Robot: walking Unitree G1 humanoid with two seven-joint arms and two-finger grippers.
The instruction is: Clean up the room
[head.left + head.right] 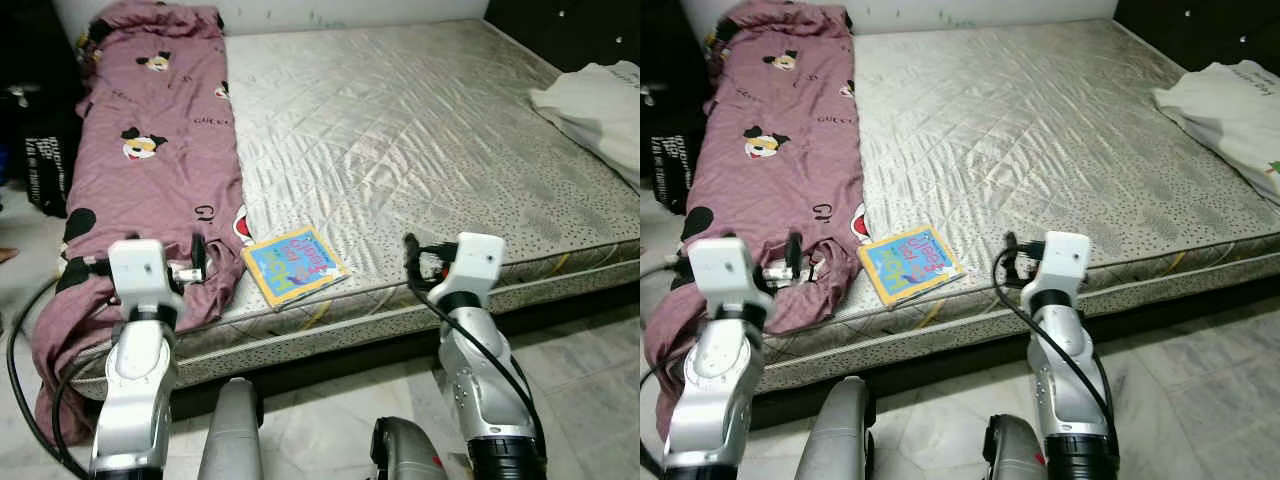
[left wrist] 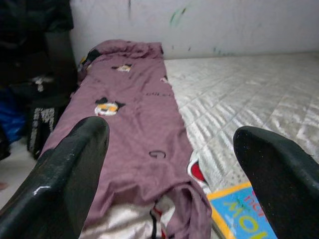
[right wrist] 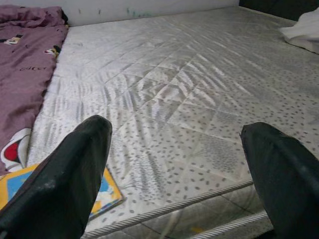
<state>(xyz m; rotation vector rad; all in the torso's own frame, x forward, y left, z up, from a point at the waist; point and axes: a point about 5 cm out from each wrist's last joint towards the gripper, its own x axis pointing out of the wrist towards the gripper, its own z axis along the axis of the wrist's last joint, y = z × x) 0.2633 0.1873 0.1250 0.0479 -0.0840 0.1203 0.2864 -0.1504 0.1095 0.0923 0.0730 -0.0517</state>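
Book [image 1: 294,264] — yellow-edged, blue cover — flat on mattress [image 1: 420,130].

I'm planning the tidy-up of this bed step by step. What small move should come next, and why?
Probably ease the left gripper to the right toward the children's book. The book lies loose near the mattress front edge, beside the purple blanket. Both grippers hover open and hold nothing, and the left wrist view already shows the book at the lower right.

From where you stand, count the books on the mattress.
1. The book lies flat near the mattress's front edge, beside the purple blanket, between the two grippers. Others could be hidden under the blanket.
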